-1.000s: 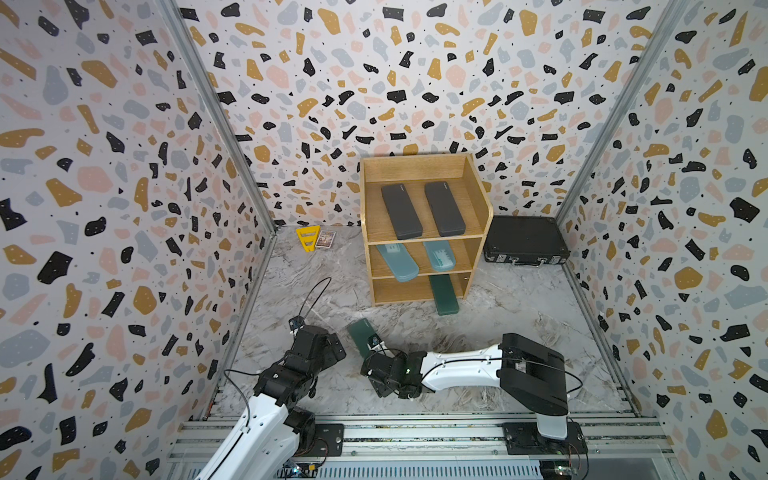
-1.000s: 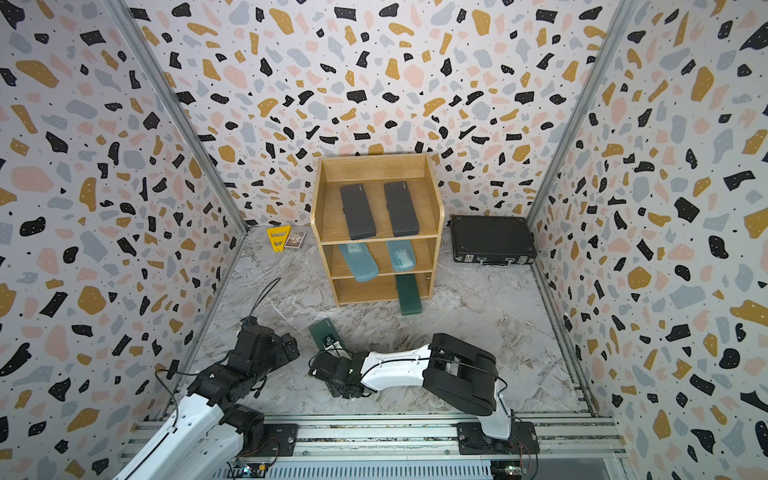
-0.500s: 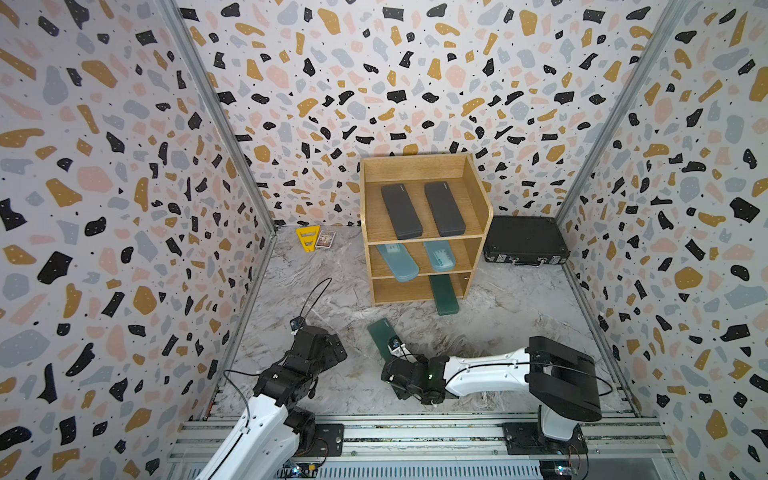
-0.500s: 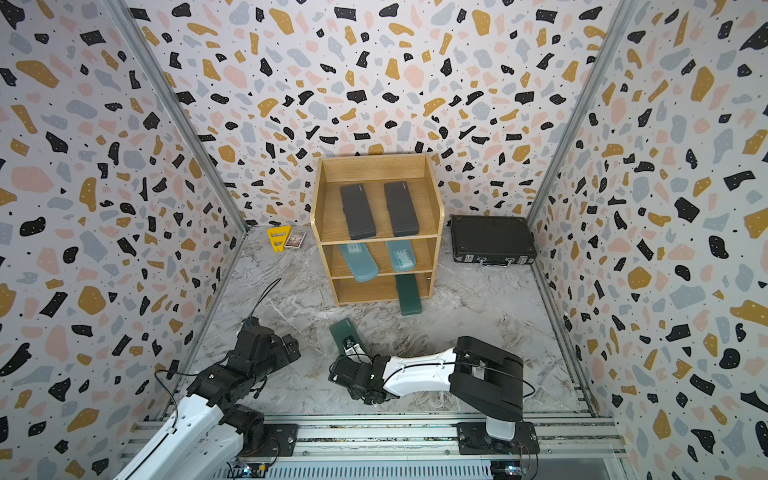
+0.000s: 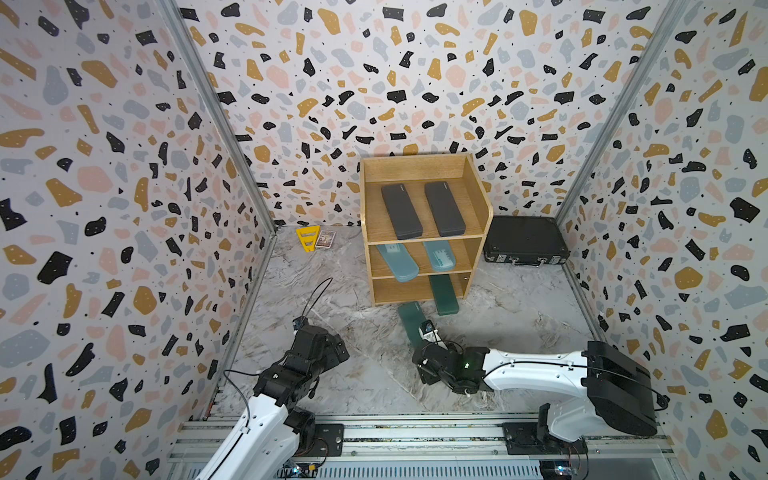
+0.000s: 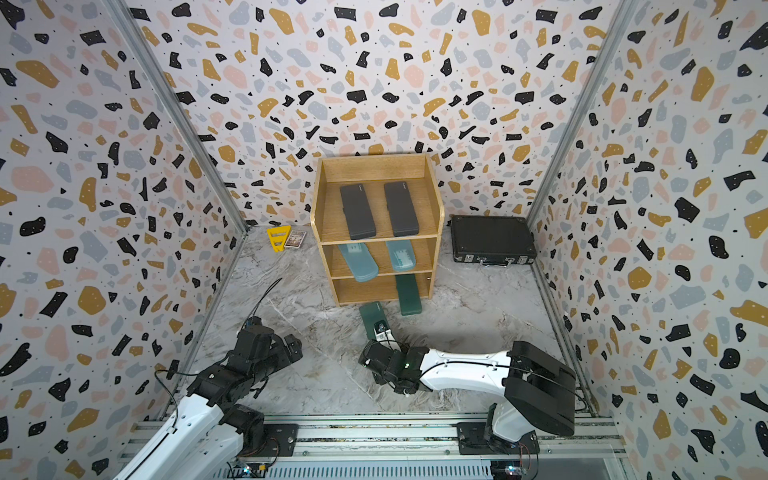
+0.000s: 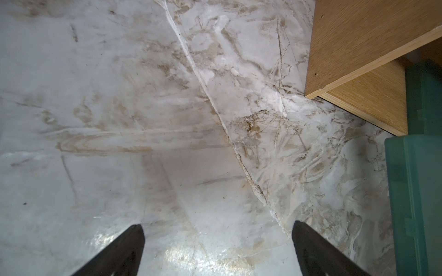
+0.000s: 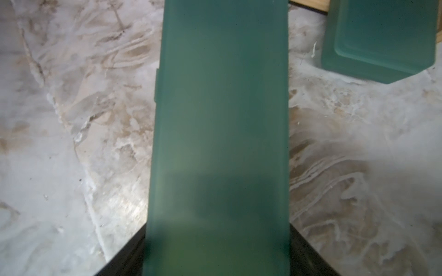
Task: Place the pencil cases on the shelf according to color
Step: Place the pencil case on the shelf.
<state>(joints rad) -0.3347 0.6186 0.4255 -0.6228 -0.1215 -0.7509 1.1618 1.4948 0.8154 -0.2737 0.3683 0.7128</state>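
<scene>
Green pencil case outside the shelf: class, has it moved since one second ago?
Yes. The green pencil case has shifted toward the shelf, its far end now close to the bottom tier's front edge.

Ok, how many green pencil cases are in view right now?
2. One green case lies on the shelf, bottom tier, sticking out in front. The other green case is just before the shelf, gripped by the right tool. No others show.

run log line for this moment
left tool open over table | right tool shut on green case in front of shelf | grey cases top | blue cases middle | other green case bottom
</scene>
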